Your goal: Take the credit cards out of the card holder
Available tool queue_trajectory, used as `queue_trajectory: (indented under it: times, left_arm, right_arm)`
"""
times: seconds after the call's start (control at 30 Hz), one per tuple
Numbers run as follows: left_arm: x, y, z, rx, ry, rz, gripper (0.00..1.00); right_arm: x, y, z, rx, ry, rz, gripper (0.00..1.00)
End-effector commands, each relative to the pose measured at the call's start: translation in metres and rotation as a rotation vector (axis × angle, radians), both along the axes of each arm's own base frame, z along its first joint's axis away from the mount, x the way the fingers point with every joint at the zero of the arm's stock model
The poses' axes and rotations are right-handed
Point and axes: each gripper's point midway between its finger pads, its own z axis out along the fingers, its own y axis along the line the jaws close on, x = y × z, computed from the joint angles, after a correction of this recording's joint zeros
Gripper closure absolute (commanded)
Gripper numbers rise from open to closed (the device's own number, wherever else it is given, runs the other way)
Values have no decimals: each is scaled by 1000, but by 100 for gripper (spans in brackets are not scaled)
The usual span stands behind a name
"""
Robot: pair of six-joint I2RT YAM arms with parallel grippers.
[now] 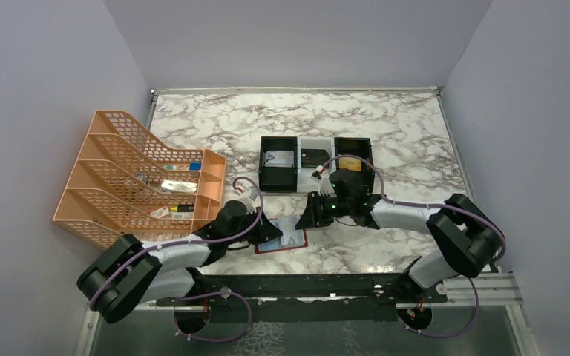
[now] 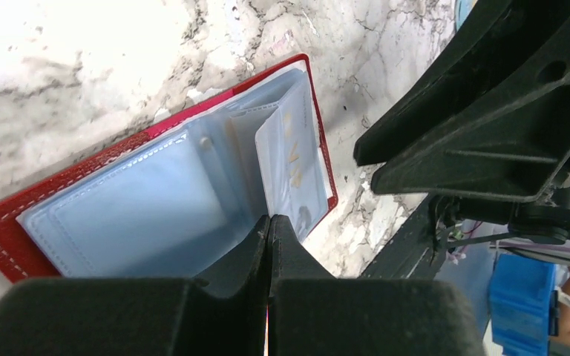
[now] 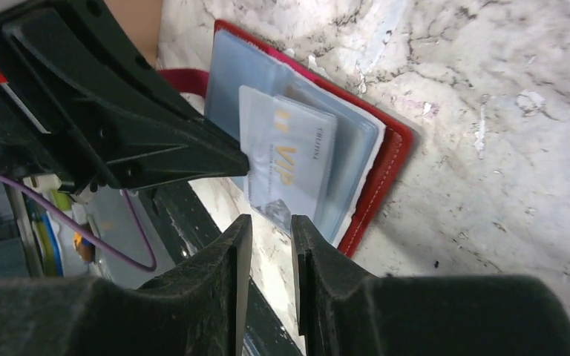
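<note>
- Marble table (image 1: 386, 126): a red card holder (image 2: 119, 215) lies open.
- Left gripper (image 2: 269, 226) is pinched shut on its clear sleeve.
- Right gripper (image 3: 267, 226), narrowly parted, brackets a corner of the VIP credit card (image 3: 297, 159).

My left gripper (image 2: 269, 222) is matt black. Under it lies the flat dark-red bifold card holder (image 2: 133, 204), with a bright red border, a line of white stitching and pale blue see-through plastic sleeves inside. My right gripper (image 3: 267, 222) is black too. Just ahead of it, a thin silvery-white plastic card (image 3: 297, 152) shows through a sleeve, lettered "VIP" in gold with a small line of dark print.

The table (image 1: 386, 126) beneath both is white marble pattern with grey-brown veins. Beyond my right gripper stands a three-compartment plastic tray (image 1: 276, 185), black in its outer bins and white in the middle. Left of my left gripper is a peach-orange mesh file rack (image 1: 126, 174). A purple cable (image 3: 145, 267) hangs behind my left gripper.
</note>
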Motion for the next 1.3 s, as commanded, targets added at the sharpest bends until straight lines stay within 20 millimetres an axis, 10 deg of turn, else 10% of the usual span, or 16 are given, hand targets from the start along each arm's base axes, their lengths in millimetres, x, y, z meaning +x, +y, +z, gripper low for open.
queue_trajectory:
  times: [0.0, 0.97, 1.27]
  left_arm:
    - [4, -12, 4, 20, -71, -124, 100]
    - [3, -7, 3, -14, -80, -159, 100]
    - [4, -7, 5, -20, -75, -146, 100]
  right_arm:
    - [-7, 7, -3, 45, 7, 75, 73]
    - [18, 10, -10, 128, -30, 151, 64]
    - [13, 11, -15, 164, 16, 156, 89]
